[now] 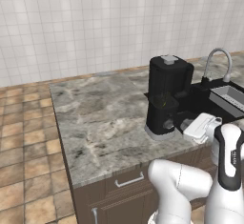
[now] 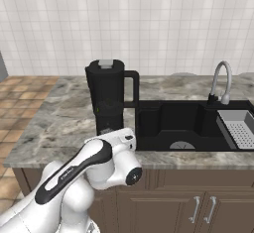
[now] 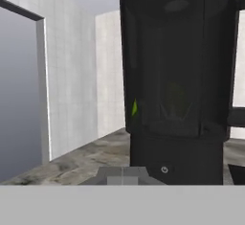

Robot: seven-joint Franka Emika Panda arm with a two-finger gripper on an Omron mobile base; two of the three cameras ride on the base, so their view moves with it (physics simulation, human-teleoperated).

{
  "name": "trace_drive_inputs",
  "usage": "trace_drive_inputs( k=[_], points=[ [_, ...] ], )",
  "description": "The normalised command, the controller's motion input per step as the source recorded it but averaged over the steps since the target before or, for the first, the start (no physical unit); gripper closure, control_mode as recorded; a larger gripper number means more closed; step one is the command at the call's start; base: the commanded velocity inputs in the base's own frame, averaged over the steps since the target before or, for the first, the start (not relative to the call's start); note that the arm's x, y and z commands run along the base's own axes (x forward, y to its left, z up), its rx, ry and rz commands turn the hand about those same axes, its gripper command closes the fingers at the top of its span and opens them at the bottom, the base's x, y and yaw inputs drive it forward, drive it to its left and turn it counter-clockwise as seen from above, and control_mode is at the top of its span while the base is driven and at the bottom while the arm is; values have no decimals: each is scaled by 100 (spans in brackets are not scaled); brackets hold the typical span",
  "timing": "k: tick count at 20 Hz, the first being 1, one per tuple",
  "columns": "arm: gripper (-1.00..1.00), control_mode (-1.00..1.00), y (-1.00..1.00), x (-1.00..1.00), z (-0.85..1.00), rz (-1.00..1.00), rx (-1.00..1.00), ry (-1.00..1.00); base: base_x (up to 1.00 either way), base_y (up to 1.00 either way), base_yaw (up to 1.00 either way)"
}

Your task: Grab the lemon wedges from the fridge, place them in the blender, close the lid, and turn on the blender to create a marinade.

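Observation:
The black blender (image 1: 164, 94) stands on the counter just left of the sink, with its lid (image 1: 169, 60) seated on the jar, grey cap up. Yellow-green lemon wedges (image 3: 135, 107) show faintly through the dark jar, low inside it (image 1: 164, 102). My gripper (image 1: 180, 123) is shut with nothing held. It sits low at the front of the blender's base, right by the round knob (image 1: 168, 124). In the hand view the base (image 3: 177, 162) fills the lower middle, with a small power mark on it. In the right base view my white hand hides the base's lower part (image 2: 110, 124). The fridge is out of view.
A black sink (image 2: 171, 120) with a curved tap (image 2: 221, 81) lies right of the blender, with a grey rack (image 2: 240, 128) in its right basin. The marble counter (image 1: 105, 118) stretches left to an edge above the tiled floor. A tiled wall runs behind.

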Motion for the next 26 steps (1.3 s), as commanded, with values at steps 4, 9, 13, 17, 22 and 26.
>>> trace_drive_inputs(
  k=[4,9,13,17,22,26],
  points=[
    [100,-100,48,10,-30,0,0,1,0,0,0],
    [100,-100,48,30,-27,0,0,0,0,0,0],
    [100,-100,44,45,-26,0,0,0,0,0,0],
    [100,-100,38,45,-29,-1,0,0,0,0,0],
    [100,-100,9,23,-37,-1,0,0,0,0,0],
    [100,-100,0,19,-40,-3,0,0,0,0,0]
  ],
)
